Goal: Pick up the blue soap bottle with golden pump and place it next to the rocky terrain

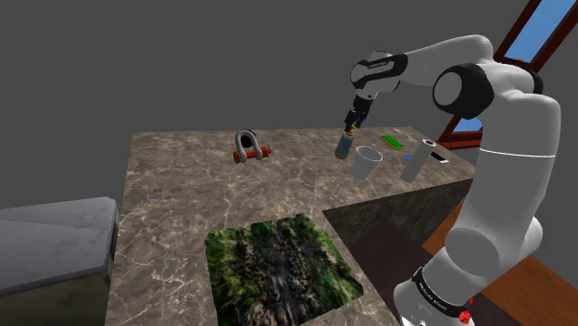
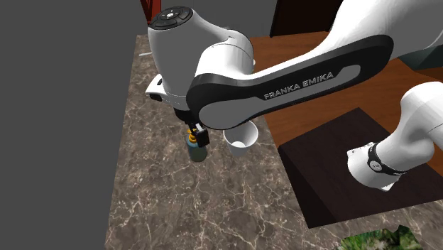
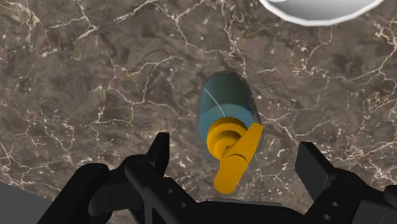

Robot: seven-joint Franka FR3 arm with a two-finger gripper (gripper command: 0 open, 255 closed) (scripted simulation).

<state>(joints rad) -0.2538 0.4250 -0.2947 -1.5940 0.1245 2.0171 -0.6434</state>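
Observation:
The soap bottle [image 1: 345, 145] has a blue body and a golden pump; it stands upright on the marble counter [image 1: 185, 199] next to a white cup [image 1: 367, 163]. My gripper [image 1: 355, 121] hangs straight above it, open. In the wrist view the bottle [image 3: 224, 109] shows between the spread fingertips of the gripper [image 3: 236, 159], and neither finger [image 3: 159, 153] touches it. From the second exterior view, the gripper [image 2: 197, 133] sits just over the bottle [image 2: 196, 150]. The rocky terrain [image 1: 282, 269], a green and dark mat, lies at the counter's near edge.
A grey shackle with a red pin [image 1: 248, 148] rests further along the shoulder view's left. A tall grey cylinder [image 1: 421, 159], a green piece [image 1: 392, 141] and a small blue piece [image 1: 407, 157] lie beyond the cup [image 2: 241, 140]. The counter drops off below the cup.

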